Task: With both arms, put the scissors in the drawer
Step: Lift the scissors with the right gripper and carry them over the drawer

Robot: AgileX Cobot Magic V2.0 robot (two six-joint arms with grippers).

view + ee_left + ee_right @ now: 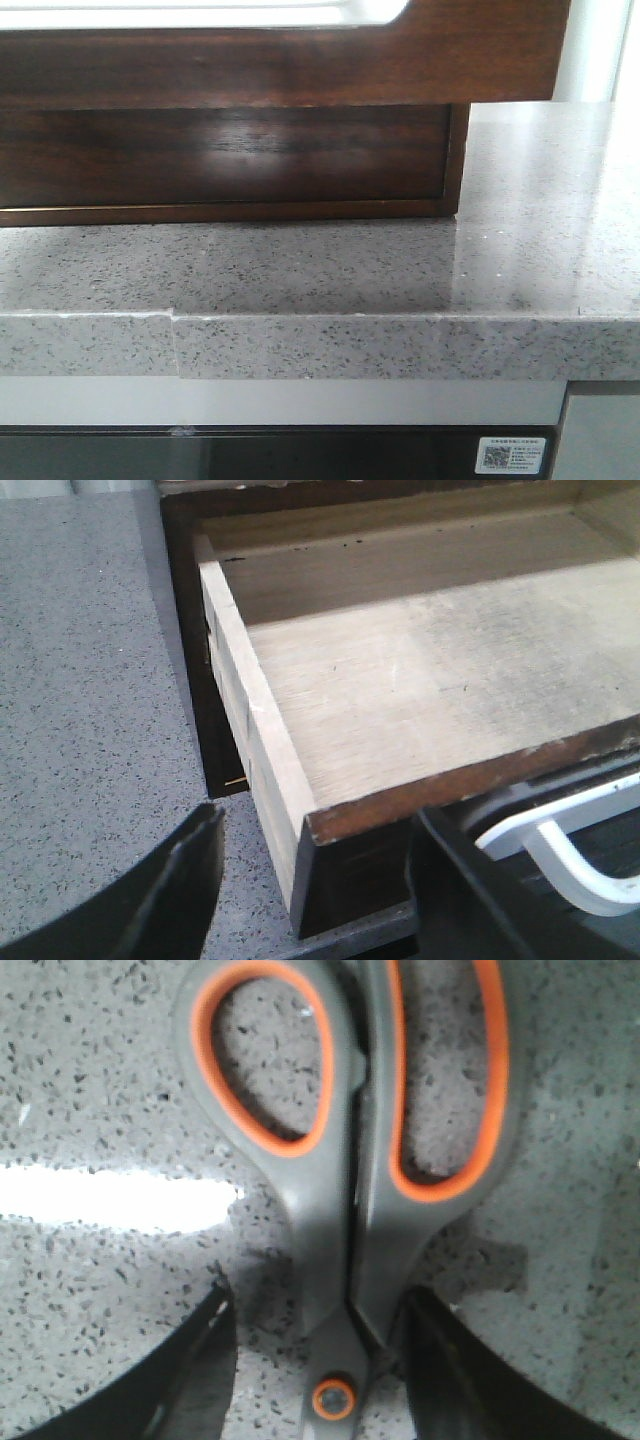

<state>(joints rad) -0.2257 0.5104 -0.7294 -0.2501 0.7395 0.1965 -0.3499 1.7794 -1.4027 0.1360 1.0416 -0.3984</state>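
The scissors (350, 1200), grey handles lined in orange, lie flat on the speckled grey counter and show only in the right wrist view. My right gripper (318, 1300) is open astride them just above the orange pivot; one finger (440, 1360) is against the handle neck, the other stands apart. The drawer (230, 160) shows a glossy dark brown front in the front view. In the left wrist view the drawer (420, 690) is pulled out, its pale wooden inside empty. My left gripper (318, 820) is open around its dark front corner. Neither gripper shows in the front view.
The grey speckled stone counter (330, 270) runs in front of the drawer and extends to the right of it, with a stepped front edge. A white curved bar (560, 850) lies below the drawer front in the left wrist view. A dark appliance panel (300, 455) sits under the counter.
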